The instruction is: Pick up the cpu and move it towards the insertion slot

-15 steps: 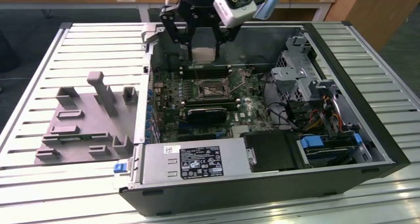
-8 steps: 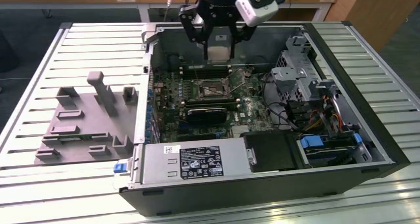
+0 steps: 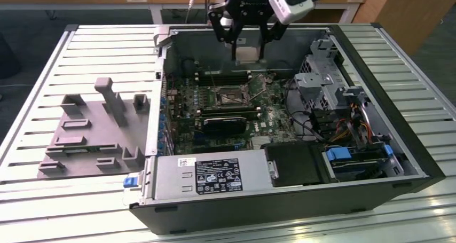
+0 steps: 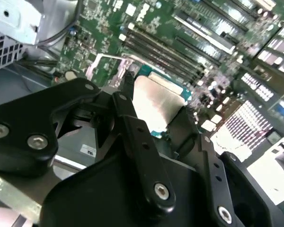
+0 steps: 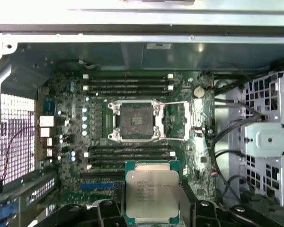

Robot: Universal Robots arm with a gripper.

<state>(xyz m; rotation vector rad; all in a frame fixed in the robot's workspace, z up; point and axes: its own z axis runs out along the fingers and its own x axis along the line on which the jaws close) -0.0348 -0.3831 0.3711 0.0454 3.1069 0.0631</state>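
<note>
One black tool (image 3: 246, 45) hangs over the open computer case (image 3: 399, 141) and is clamped on the cpu (image 5: 152, 197), its fingers (image 4: 137, 137) pressed against two opposite edges of the chip. In the exterior view the cpu (image 3: 246, 55) is held in the air above the far part of the green board (image 3: 213, 120), clear of everything beneath it. Past the chip in the first wrist view lies the insertion slot (image 5: 136, 121), its silver frame seemingly swung open, with long memory slots (image 5: 128, 152) between the two. Beside the case, on the slatted desk (image 3: 42, 93), stands a grey plastic plate (image 3: 85, 141) with upright posts.
</note>
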